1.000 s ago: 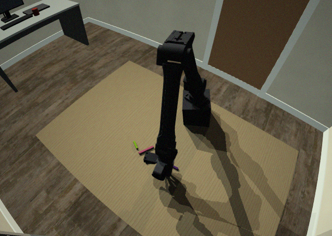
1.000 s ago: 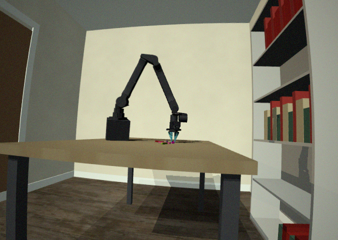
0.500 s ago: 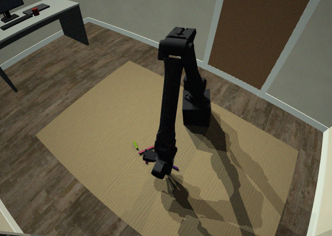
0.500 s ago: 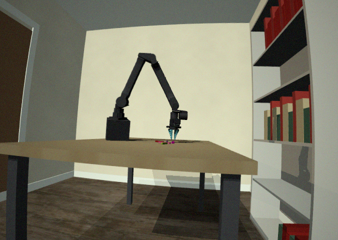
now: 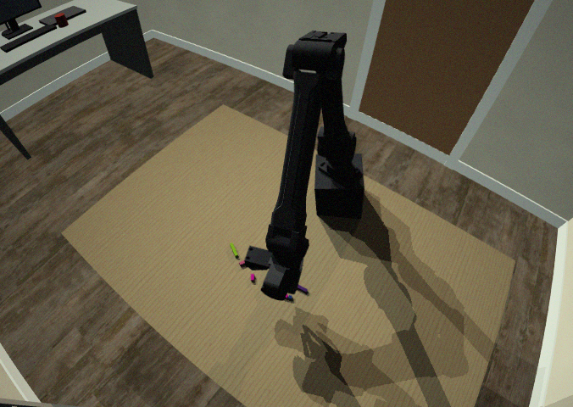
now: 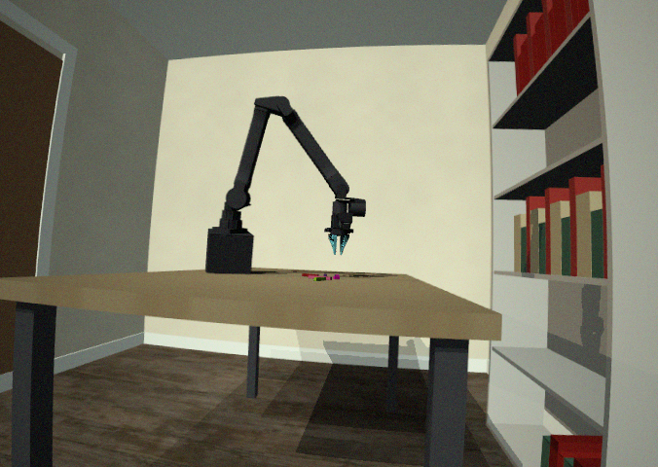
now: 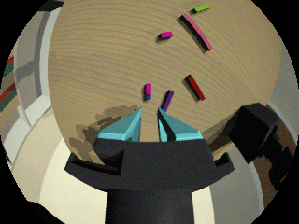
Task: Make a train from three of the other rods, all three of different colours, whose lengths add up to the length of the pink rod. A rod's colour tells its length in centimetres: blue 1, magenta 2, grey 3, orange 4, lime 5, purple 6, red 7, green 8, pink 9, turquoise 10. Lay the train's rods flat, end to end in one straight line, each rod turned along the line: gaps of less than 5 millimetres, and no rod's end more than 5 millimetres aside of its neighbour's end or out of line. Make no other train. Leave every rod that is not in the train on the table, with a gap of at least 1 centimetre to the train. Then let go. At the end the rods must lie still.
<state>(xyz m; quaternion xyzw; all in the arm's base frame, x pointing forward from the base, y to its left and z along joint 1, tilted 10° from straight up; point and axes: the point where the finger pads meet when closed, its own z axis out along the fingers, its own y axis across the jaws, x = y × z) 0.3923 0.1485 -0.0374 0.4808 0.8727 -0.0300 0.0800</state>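
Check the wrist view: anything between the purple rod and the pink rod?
Yes. In the wrist view the red rod lies between the purple rod and the pink rod, touching neither.

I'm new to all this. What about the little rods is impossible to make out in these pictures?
- Top view: the pink rod and red rod are almost wholly hidden under the arm's wrist.
- Exterior view: the rods merge into one tiny coloured streak; none separable.
- Wrist view: whether the magenta-and-blue pair truly touches is too small to tell.
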